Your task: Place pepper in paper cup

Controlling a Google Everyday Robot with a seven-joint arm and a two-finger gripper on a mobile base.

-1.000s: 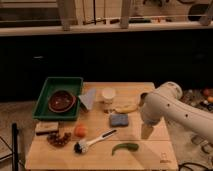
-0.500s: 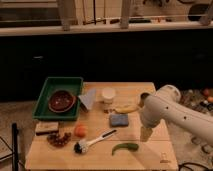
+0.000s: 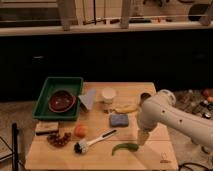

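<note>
The green pepper (image 3: 124, 147) lies on the wooden table (image 3: 100, 157) near its front edge, right of centre. The cream-white paper cup (image 3: 108, 95) stands upright at the back middle of the table. My gripper (image 3: 143, 139) hangs at the end of the white arm, just right of the pepper and slightly above it, low over the table. A yellow banana (image 3: 125, 108) lies between the cup and the arm.
A green tray (image 3: 46, 92) with a dark red bowl (image 3: 61, 100) sits at the back left. A blue sponge (image 3: 119, 120), a dish brush (image 3: 94, 140), an orange fruit (image 3: 80, 130), a dark metal cup (image 3: 145, 97) and a light wedge-shaped object (image 3: 88, 98) are also on the table.
The arm has shifted slightly left and down, bringing the gripper closer to the pepper. The objects have not moved.
</note>
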